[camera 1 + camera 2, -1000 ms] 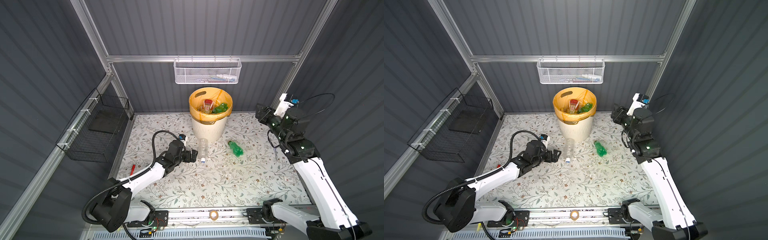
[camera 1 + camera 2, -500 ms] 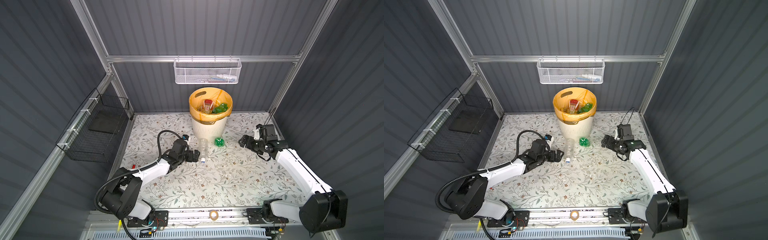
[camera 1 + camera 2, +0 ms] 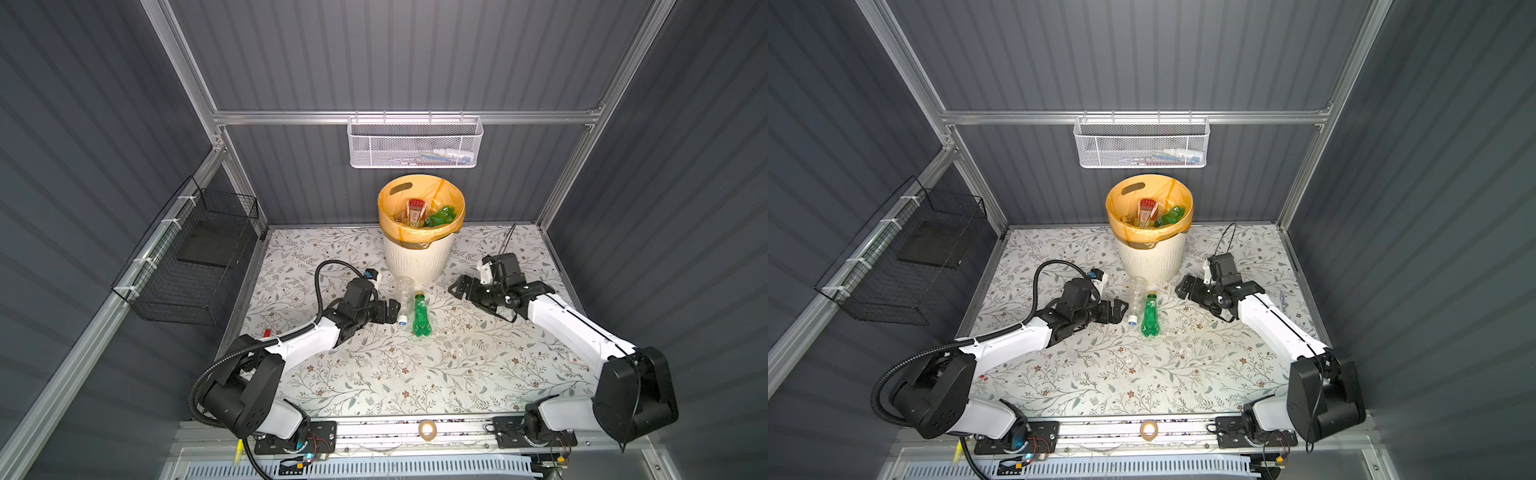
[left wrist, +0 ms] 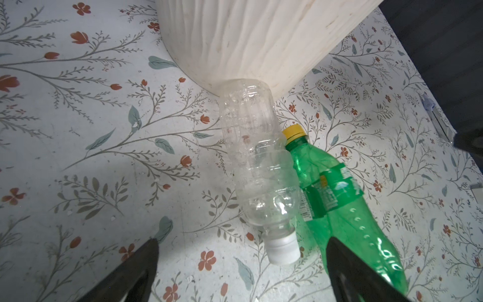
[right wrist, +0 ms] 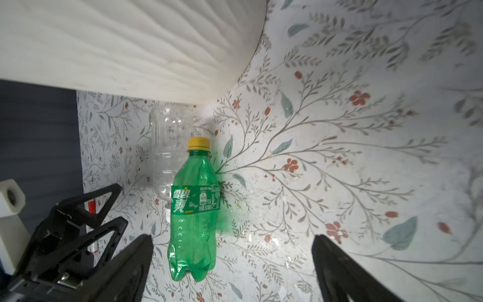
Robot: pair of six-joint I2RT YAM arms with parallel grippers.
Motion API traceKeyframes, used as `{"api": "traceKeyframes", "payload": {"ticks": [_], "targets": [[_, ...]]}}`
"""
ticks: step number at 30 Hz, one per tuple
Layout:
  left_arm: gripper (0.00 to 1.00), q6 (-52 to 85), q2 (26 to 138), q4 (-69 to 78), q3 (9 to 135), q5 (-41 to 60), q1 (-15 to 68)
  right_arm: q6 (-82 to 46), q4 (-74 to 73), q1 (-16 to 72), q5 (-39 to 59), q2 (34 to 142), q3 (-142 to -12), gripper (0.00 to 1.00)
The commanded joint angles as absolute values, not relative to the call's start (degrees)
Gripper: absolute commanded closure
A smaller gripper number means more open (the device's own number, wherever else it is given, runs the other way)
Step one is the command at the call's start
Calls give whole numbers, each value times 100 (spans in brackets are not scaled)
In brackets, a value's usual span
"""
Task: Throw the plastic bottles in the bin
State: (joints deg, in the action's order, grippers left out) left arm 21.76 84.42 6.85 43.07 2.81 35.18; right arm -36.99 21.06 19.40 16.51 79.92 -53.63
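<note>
Left wrist shows one clear bottle [image 4: 256, 162], one green bottle [image 4: 347, 219].

Left arm [image 3: 307, 341], right arm [image 3: 575, 329] stretched low; jaws wide

Enclosure: dark grey ribbed wall panels [image 3: 415, 54] on three sides, set in an aluminium frame [image 3: 407, 117]. Floor is a pale sheet printed with leafy sprigs and small red flowers [image 3: 415, 374], brightly lit, shadows soft. White mesh basket [image 3: 415, 143] hangs on the back rail; contents too small to tell. Black wire basket [image 3: 195, 266] on the left-hand wall, with a dark flat slab inside. Metal rail [image 3: 374, 428] along the front edge, with a tape roll [image 3: 427, 429] on it
</note>
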Motion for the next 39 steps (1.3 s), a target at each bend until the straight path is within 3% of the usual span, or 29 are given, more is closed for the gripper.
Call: {"api": "traceKeyframes", "payload": {"ticks": [1,13,29,39], "targets": [[0,2288,8616,832,4458,475,3516,-4054,1805,2266,1638,8226,-5272,3],[0,2388,8920,1036,4465,589,3511,-3988,2197,3364,773,9175,-5913,5],[0,2382,8899,1020,4401,555,3516,-4320,2180,3670,198,10226,-6584,13],[1,2338,8893,979,4401,526,3516,-4350,2197,3506,-68,9679,-5995,19]]}}
